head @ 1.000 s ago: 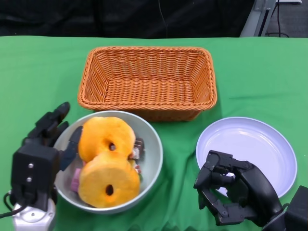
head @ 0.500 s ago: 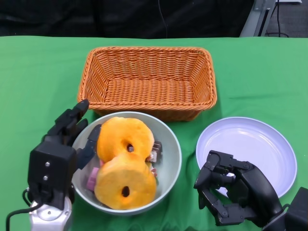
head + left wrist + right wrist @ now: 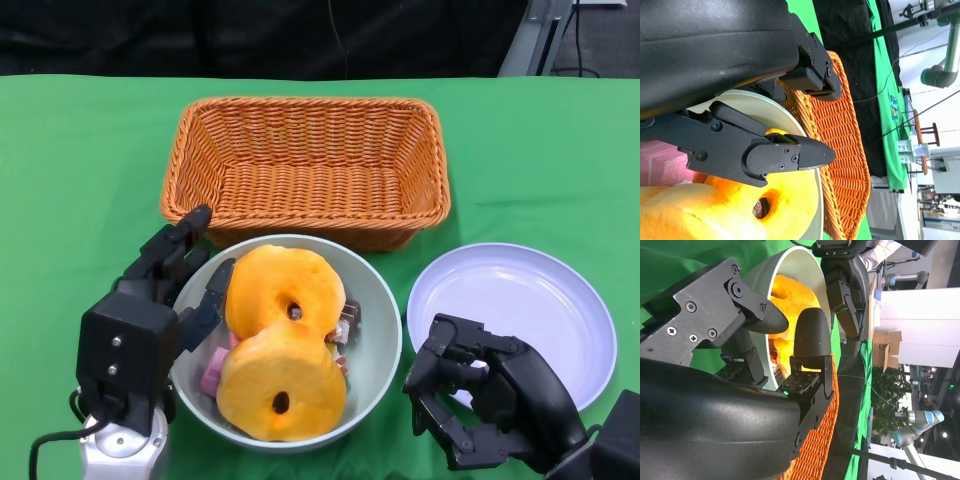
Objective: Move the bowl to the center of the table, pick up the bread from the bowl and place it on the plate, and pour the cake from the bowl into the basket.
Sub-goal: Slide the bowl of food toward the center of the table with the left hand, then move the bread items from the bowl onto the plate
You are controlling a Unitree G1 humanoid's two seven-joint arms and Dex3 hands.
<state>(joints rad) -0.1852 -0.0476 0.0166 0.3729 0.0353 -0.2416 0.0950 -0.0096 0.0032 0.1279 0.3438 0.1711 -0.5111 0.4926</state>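
While the left hand [image 3: 150, 300] straddles and pushes the left rim of the pale bowl [image 3: 383, 330] — fingers outside the wall, thumb hooked inside, as the left wrist view confirms — the first step of the task, bringing the bowl to the table's centre, looks under way. The bowl sits on the green table [image 3: 90, 160] just in front of the wicker basket [image 3: 305, 165], its far rim close to the basket's near wall, with the white plate [image 3: 520, 300] just beside it to the right.

Two ring-shaped orange breads [image 3: 280, 340] fill most of the bowl; small pieces of cake [image 3: 345, 328] — pink and brown — peek out beside them. The right hand [image 3: 480, 400] hovers at the near edge of the plate, fingers curled in and holding nothing.

By the look of it the bowl is near centre already. The next move would call for leaving it steady, then the right hand opening to lift a bread over to the plate. Crowding is the risk: the basket wall stands close behind the bowl, and the breads cover the cake, so they must come out before any pouring.
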